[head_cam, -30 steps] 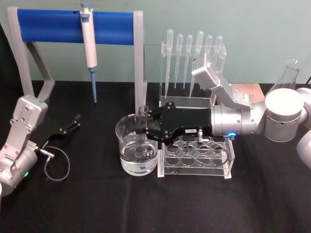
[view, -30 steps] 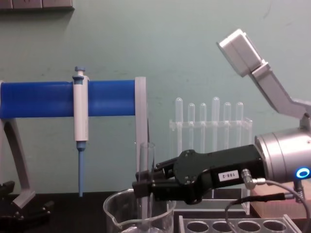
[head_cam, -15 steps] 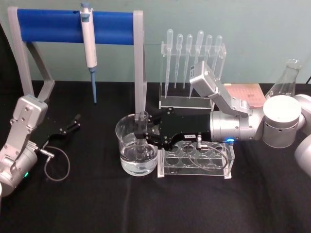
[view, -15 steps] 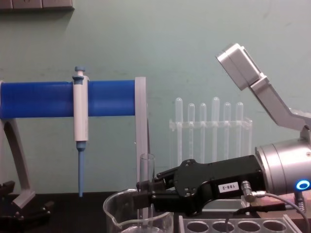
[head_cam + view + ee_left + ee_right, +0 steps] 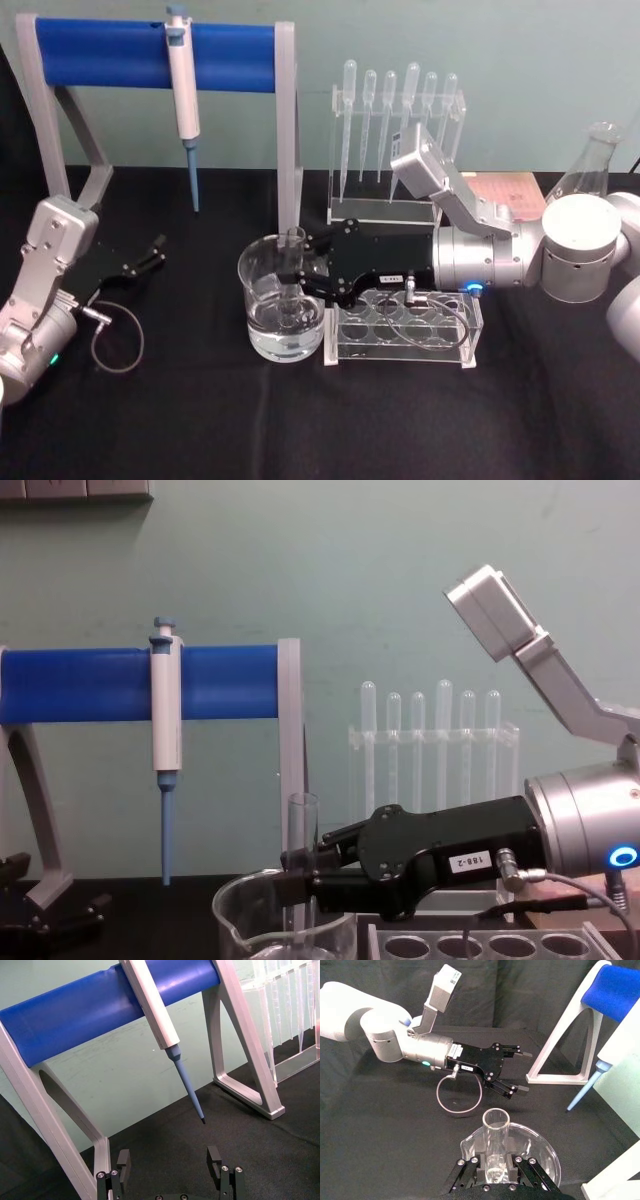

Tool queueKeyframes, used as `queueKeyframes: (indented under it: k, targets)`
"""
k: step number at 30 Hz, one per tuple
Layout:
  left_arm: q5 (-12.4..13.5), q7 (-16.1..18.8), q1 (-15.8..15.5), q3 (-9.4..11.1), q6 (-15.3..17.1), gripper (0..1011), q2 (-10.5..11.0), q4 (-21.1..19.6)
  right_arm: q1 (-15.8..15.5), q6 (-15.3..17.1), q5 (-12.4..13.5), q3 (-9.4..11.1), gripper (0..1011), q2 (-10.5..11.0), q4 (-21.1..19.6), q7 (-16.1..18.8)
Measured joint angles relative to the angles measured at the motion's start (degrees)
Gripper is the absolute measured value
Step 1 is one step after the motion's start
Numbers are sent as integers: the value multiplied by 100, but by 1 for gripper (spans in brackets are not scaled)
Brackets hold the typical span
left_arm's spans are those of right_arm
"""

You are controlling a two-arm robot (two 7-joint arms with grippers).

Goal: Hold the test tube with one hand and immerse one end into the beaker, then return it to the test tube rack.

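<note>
The test tube (image 5: 292, 262) stands upright with its lower end down in the beaker (image 5: 252, 290), which holds clear liquid. My right gripper (image 5: 294, 278) reaches in from the right and is shut on the tube about halfway up its length, just above the beaker's rim. The chest view shows the tube (image 5: 302, 825) rising above the right gripper (image 5: 296, 876) and the beaker (image 5: 232, 920). In the right wrist view the tube (image 5: 496, 1132) stands between the fingers over the beaker (image 5: 542, 1150). My left gripper (image 5: 153, 251) is held open above the table at the left, and in its own wrist view (image 5: 169, 1159) nothing is between its fingers.
A clear tube rack (image 5: 402, 335) lies under the right arm, beside the beaker. Behind stand a pipette rack (image 5: 395, 130) and a blue-barred frame (image 5: 110, 55) holding a pipettor (image 5: 182, 85). A flask (image 5: 588, 160) is at the far right. A cable loop (image 5: 115, 350) lies by the left arm.
The right gripper has lowered the test tube deeper into the beaker over the first half second, then stayed almost still. The left arm has not moved.
</note>
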Motion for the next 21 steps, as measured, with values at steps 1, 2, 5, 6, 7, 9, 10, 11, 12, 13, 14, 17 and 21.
queueKeyframes:
  k: [1, 2, 5, 6, 7, 9, 10, 11, 12, 13, 14, 17, 21]
  targets:
    - [0, 0, 0, 0, 0, 1000, 0, 0, 1, 1, 0, 0, 233, 0, 0, 0]
    - [0, 0, 0, 0, 0, 1000, 0, 0, 2, 2, 1, -1, 233, 1, -1, 0]
    - [0, 0, 0, 0, 0, 1000, 0, 0, 3, 3, 3, -2, 233, 2, -3, 1]
    - [0, 0, 0, 0, 0, 1000, 0, 0, 4, 4, 3, -3, 233, 3, -4, 1]
    - [0, 0, 0, 0, 0, 1000, 0, 0, 5, 4, 4, -3, 233, 3, -4, 1]
    - [0, 0, 0, 0, 0, 1000, 0, 0, 6, 5, 5, -3, 233, 3, -6, 2]
    - [0, 0, 0, 0, 0, 1000, 0, 0, 7, 6, 6, -3, 233, 3, -6, 2]
    - [0, 0, 0, 0, 0, 1000, 0, 0, 7, 6, 6, -3, 233, 3, -6, 2]
    - [0, 0, 0, 0, 0, 1000, 0, 0, 8, 6, 6, -3, 233, 3, -6, 3]
    - [0, 0, 0, 0, 0, 1000, 0, 0, 8, 6, 6, -4, 233, 3, -6, 3]
    - [0, 0, 0, 0, 0, 1000, 0, 0, 8, 7, 7, -3, 233, 3, -6, 3]
    - [0, 0, 0, 0, 0, 1000, 0, 0, 10, 9, 9, -3, 233, 3, -6, 4]
    - [0, 0, 0, 0, 0, 1000, 0, 0, 11, 11, 9, -4, 233, 3, -6, 6]
